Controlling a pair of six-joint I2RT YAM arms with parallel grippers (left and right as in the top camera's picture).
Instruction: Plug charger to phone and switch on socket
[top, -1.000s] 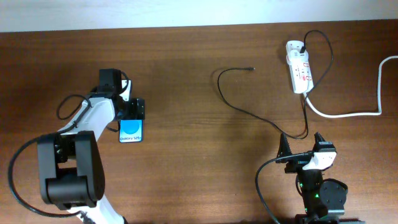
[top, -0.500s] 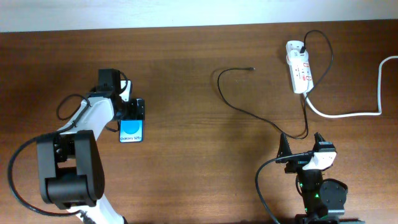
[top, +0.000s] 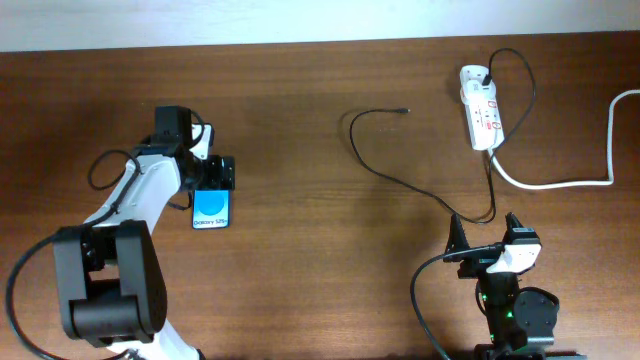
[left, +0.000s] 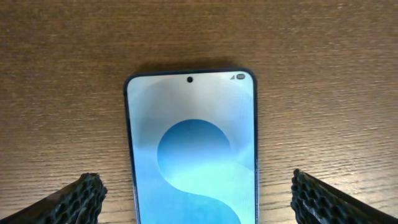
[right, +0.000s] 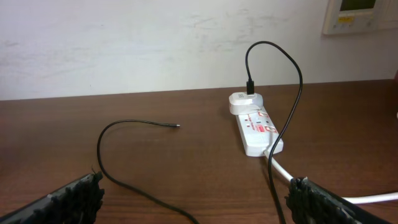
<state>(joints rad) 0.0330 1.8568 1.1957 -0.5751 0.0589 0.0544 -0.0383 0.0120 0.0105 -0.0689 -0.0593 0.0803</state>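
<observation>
**Left fingers (left: 84, 200) straddle phone (left: 191, 155); nothing gripped**

Both pads stand fully apart, one at each long edge of the phone, clear of it. Phone lies flat, screen up, on the left side of the bench (top: 300, 260). Right fingers (right: 65, 202) are equally wide and empty, raised, facing the socket (right: 256, 127). Charger (right: 149, 122) is plugged in at the socket; its free tip rests on bare bench, well apart from the phone. Judgement: left arm is lined up to take the phone toward that tip.

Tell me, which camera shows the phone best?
The left wrist view: the phone fills the middle, screen up, its top edge and camera hole sharp. Overhead shows the phone only as a small blue rectangle. The right wrist view misses it.
</observation>
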